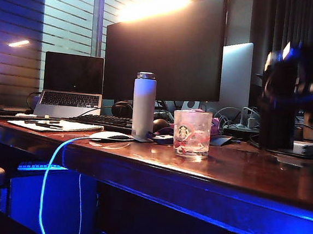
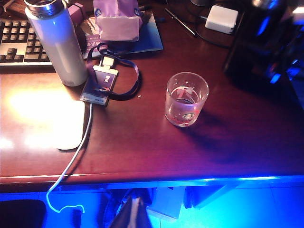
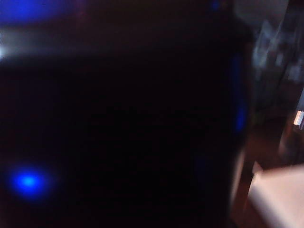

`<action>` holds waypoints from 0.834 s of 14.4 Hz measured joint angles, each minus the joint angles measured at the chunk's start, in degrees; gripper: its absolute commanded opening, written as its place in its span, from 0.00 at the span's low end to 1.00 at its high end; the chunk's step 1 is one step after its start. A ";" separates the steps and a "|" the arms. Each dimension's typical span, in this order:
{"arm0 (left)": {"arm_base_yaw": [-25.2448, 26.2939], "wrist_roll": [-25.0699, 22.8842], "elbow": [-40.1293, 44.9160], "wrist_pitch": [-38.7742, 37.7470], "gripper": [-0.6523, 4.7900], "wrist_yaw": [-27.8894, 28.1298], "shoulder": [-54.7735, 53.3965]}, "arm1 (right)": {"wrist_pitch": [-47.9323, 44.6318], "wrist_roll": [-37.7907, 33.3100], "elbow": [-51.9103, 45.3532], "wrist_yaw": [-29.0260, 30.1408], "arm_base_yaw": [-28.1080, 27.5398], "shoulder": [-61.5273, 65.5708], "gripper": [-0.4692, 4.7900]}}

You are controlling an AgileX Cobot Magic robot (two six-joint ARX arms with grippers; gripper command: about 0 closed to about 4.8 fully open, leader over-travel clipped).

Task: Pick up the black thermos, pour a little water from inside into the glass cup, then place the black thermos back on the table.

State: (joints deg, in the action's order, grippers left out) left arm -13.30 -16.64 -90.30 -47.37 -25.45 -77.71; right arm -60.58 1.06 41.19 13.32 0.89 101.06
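While the right gripper (image 1: 304, 86) clasps the tall matte black thermos (image 1: 278, 106) beside the glass cup (image 1: 191, 134), mid-body suits it — smooth, water-heavy; left gripper closed, empty.

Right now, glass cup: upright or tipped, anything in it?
Upright. The glass cup stands on its base on the table, mouth up. Contents: cannot tell; the glass is clear and no water level shows.
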 measured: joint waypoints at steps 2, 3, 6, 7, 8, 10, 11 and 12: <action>0.00 0.00 0.00 0.00 0.12 0.00 0.00 | 0.15 0.11 0.04 0.00 0.33 -1.88 0.10; 0.00 0.00 0.00 0.02 0.12 0.00 0.00 | 1.14 0.28 0.04 -0.07 1.01 -2.78 0.10; 0.00 0.00 0.00 0.00 0.12 0.00 0.00 | 3.58 1.68 0.07 -1.95 5.31 -3.23 0.11; 0.00 0.00 0.00 0.00 0.12 0.00 0.00 | 4.87 3.80 0.09 -4.57 7.41 -3.23 0.10; 0.00 0.00 0.00 0.00 0.12 0.00 0.00 | 6.56 6.62 0.09 -7.76 9.38 -3.23 0.11; 0.00 -0.02 0.00 0.00 0.12 0.00 0.00 | 9.62 9.62 0.09 -12.37 11.78 -3.21 0.10; 0.00 0.00 0.00 0.00 0.12 0.00 0.00 | 11.34 9.97 0.85 -13.33 11.76 -3.21 0.11; 0.00 0.00 0.00 0.00 0.12 0.00 0.00 | 14.97 10.84 3.04 -14.49 11.72 -3.21 0.11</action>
State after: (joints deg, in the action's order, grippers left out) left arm -13.30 -16.64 -90.30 -47.37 -25.45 -77.71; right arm -45.60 11.90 44.23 -1.17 12.60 97.84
